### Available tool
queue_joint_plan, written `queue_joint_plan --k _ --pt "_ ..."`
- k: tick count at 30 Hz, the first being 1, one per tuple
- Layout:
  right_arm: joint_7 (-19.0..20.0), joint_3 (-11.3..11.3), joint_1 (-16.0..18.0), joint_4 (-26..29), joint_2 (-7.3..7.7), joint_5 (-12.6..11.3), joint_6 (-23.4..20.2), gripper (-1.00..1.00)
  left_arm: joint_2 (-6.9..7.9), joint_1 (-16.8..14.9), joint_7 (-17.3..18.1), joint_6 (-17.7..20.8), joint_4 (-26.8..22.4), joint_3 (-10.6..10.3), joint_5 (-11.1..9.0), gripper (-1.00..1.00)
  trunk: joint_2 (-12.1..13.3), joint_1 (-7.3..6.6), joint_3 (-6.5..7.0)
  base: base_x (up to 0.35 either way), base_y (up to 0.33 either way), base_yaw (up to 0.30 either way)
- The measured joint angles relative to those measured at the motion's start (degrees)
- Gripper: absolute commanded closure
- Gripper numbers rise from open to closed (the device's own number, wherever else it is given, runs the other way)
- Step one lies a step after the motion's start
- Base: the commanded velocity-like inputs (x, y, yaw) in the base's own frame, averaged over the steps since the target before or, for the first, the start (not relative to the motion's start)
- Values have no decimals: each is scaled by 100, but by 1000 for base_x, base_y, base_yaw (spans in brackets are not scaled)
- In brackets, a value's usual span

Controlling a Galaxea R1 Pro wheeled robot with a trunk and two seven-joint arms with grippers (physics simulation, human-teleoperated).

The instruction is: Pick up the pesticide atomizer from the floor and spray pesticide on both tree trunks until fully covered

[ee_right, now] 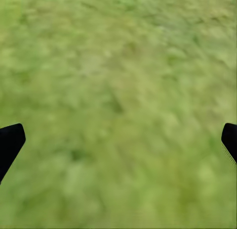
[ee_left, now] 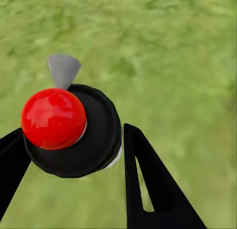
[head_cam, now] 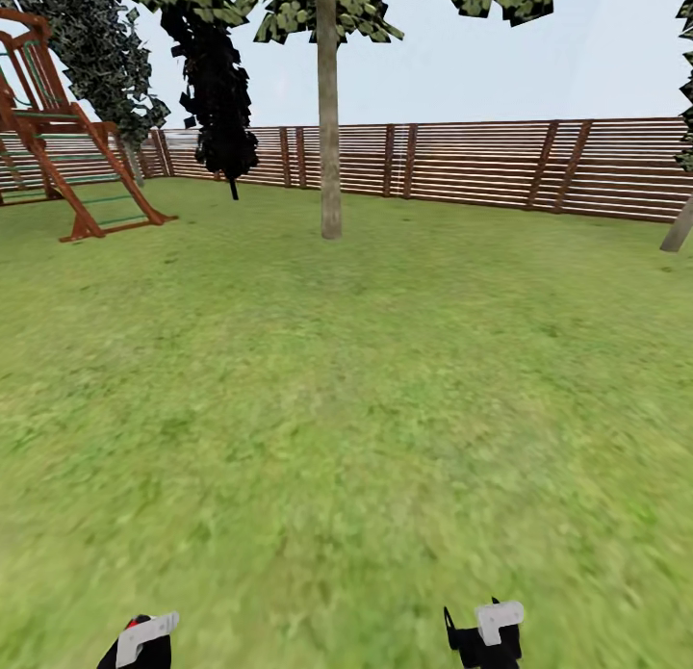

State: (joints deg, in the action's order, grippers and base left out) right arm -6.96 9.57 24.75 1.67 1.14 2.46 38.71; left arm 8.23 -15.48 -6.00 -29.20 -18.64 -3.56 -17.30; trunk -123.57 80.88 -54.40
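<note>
I have the garden lawn (head_cam: 346,409) ahead, closed in by the slat fence (head_cam: 481,164); a wooden play frame (head_cam: 67,140) stands far left; one bare-trunked tree (head_cam: 330,111) rises near the middle, its trunk (head_cam: 330,168) well apart from me; a second leaning trunk (head_cam: 678,228) just shows at the right edge, and I cannot tell whether it is the other task tree.

Left tool (ee_left: 74,155) is clenched on the pesticide atomizer (ee_left: 69,130); its black body sits between the fingers (ee_left: 148,184), red knob (ee_left: 53,117) and grey nozzle (ee_left: 63,69) on top. Right tool (ee_right: 118,140) is released, fingers wide, over bare grass.

Judgement: pickup done, transit to the first tree in hand; next move calls for driving closer, then raising the nozzle toward the trunk.
</note>
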Motion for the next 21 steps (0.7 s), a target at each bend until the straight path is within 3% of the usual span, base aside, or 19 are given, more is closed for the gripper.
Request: queue_joint_plan --k 21 --pt "-4 0 0 3 0 0 0 -100 0 -2 0 -8 0 -1 0 100 0 0 0 340 0 0"
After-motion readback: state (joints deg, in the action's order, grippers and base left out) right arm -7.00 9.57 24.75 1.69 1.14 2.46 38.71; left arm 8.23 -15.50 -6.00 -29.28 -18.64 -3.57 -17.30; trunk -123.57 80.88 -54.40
